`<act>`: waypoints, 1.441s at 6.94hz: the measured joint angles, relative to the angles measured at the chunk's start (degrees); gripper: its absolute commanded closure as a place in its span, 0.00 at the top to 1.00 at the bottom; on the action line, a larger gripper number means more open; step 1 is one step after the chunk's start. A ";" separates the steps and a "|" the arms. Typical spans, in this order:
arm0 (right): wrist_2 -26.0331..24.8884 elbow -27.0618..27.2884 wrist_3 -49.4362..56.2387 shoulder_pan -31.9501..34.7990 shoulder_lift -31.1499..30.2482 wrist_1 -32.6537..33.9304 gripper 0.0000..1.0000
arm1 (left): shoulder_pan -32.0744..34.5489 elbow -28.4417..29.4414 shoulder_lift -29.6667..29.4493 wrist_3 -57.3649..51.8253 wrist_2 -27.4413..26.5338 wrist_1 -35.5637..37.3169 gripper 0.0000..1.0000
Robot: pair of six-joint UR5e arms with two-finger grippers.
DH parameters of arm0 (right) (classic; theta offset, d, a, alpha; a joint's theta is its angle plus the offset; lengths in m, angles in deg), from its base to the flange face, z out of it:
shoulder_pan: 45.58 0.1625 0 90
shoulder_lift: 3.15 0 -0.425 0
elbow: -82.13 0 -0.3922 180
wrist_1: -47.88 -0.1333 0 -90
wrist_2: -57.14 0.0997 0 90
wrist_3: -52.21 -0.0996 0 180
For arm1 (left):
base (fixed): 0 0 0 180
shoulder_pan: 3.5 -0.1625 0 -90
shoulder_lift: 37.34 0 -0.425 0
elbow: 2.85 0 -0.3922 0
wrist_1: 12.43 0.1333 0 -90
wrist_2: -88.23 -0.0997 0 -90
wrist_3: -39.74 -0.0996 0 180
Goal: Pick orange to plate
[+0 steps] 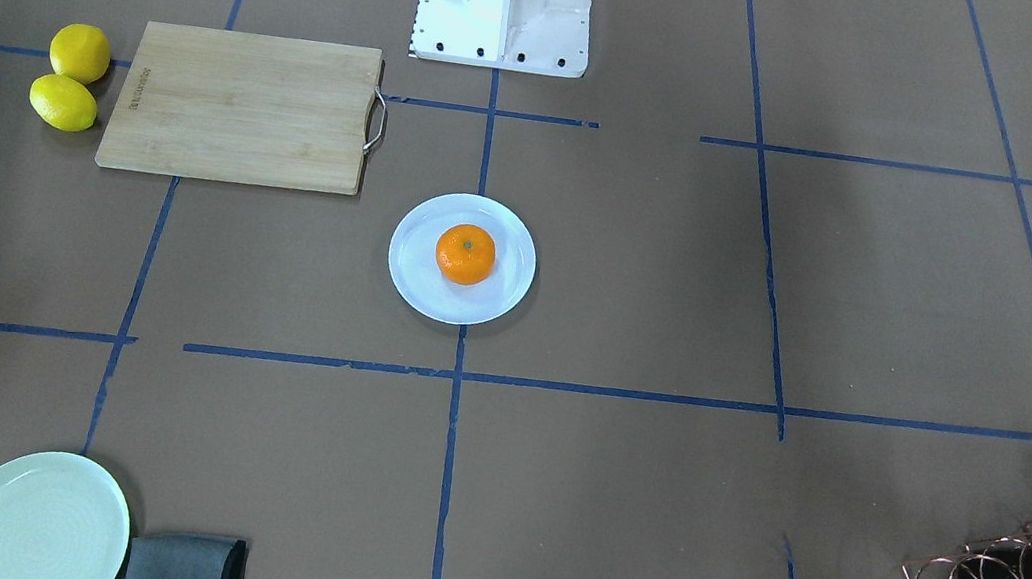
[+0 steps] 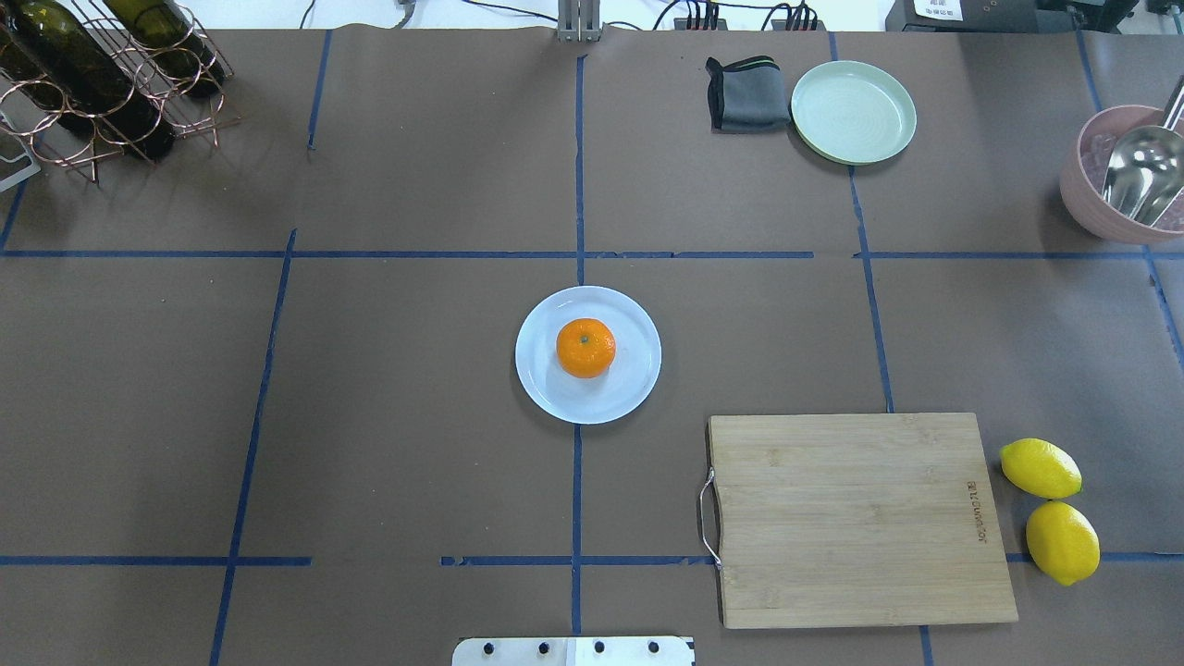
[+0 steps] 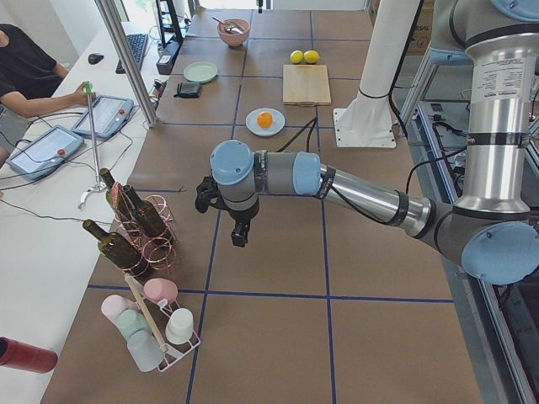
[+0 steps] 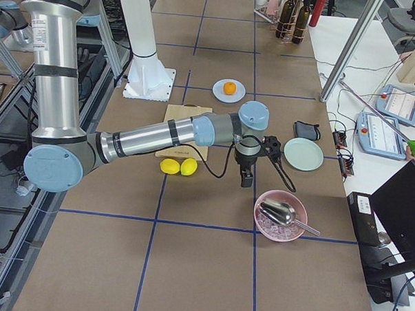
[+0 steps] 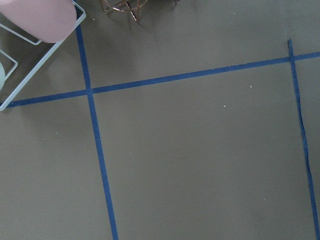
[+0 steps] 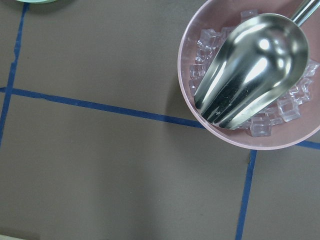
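Note:
The orange [image 2: 585, 347] rests in the middle of the pale bluish-white plate [image 2: 632, 388] at the table's centre; it also shows in the front-facing view, orange [image 1: 465, 253] on plate [image 1: 502, 300]. Neither gripper is near it. My left gripper [image 3: 240, 234] hangs over bare table beside the bottle rack, seen only from the left end, so I cannot tell whether it is open or shut. My right gripper [image 4: 246, 179] hangs between the lemons and the pink bowl, seen mainly from the right end, and I cannot tell its state either.
A wooden cutting board [image 2: 856, 518] lies right of the plate, with two lemons [image 2: 1050, 509] beside it. A mint-green plate [image 2: 853, 111] and grey cloth [image 2: 746, 92] sit at the far edge. A pink bowl [image 6: 200, 35] holds ice and a metal scoop. A wire bottle rack [image 2: 92, 83] stands far left.

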 measured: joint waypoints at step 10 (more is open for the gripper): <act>4.33 -6.19 8.42 4.99 -1.26 0.16 1.00 | -0.09 17.49 -4.90 -4.96 -5.14 -4.08 1.00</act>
